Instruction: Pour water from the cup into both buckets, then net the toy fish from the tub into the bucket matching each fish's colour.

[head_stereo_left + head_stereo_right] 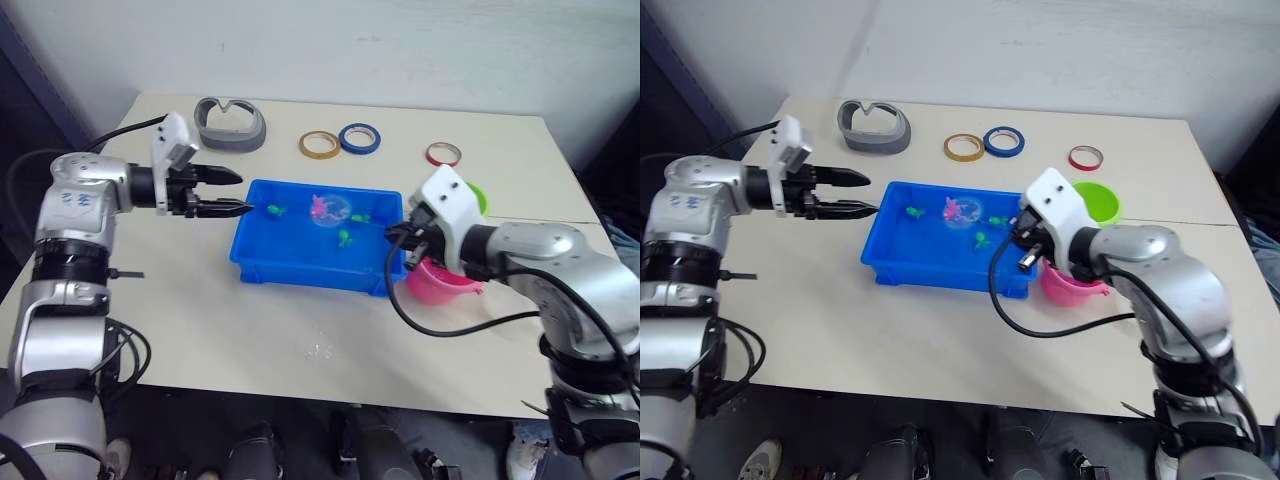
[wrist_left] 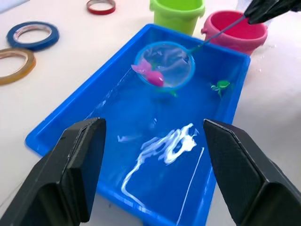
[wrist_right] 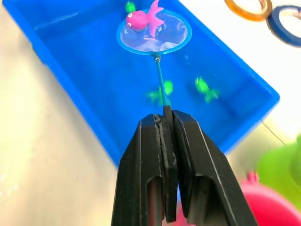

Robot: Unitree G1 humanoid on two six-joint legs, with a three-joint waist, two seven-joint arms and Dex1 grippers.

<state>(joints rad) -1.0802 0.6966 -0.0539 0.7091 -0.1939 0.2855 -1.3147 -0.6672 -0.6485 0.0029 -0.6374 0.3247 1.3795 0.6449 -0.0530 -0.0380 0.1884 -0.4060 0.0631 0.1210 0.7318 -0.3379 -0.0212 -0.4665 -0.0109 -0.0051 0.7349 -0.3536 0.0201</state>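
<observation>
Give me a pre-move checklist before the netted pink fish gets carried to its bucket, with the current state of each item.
1. Right gripper fingers shut on the net handle: ok.
2. Pink fish fully inside the hoop: not ok, it lies across the rim.
3. Pink bucket upright with its mouth open: ok.
4. Path from tub to pink bucket free: cannot tell, the right arm hides most of the bucket in the head views.
5. Left gripper out of the way: ok, it is open, at the tub's far end from the buckets.
6. Green bucket not in the line of travel: cannot tell.
</observation>
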